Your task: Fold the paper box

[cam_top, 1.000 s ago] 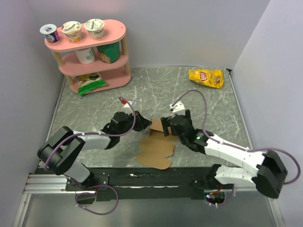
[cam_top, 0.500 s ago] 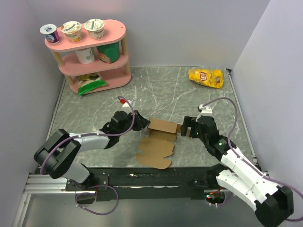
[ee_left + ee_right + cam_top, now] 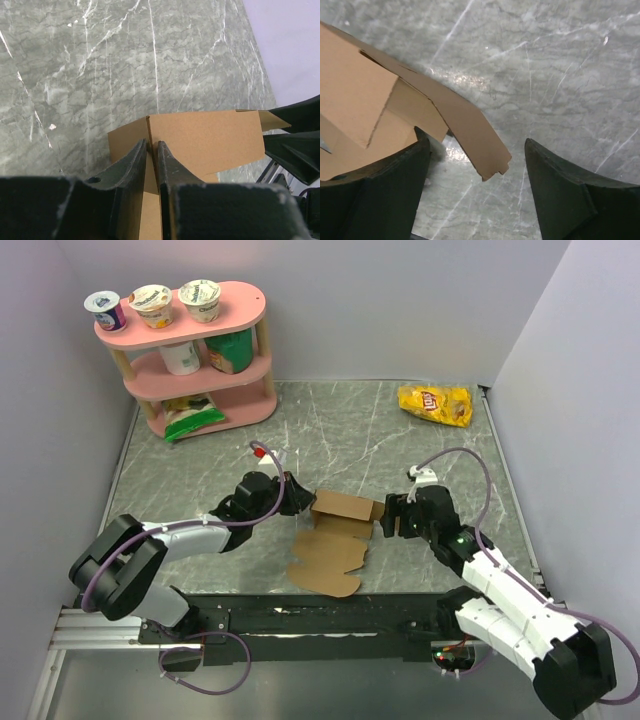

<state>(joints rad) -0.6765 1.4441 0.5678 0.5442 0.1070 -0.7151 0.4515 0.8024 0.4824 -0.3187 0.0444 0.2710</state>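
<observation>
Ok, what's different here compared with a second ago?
The right gripper pulled back to the right, off the paper box. It now sits open at the box's right end, with a loose flap between its jaws. The far panel it partly hid now shows folded over the box. The left gripper stayed pinched on the box's left wall. The chip bag and pink shelf did not move.

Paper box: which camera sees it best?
Top external view: it shows nearly the whole paper box, raised walls and flat flaps. Left wrist shows only the panels around the pinched edge; right wrist only a corner and flap.
</observation>
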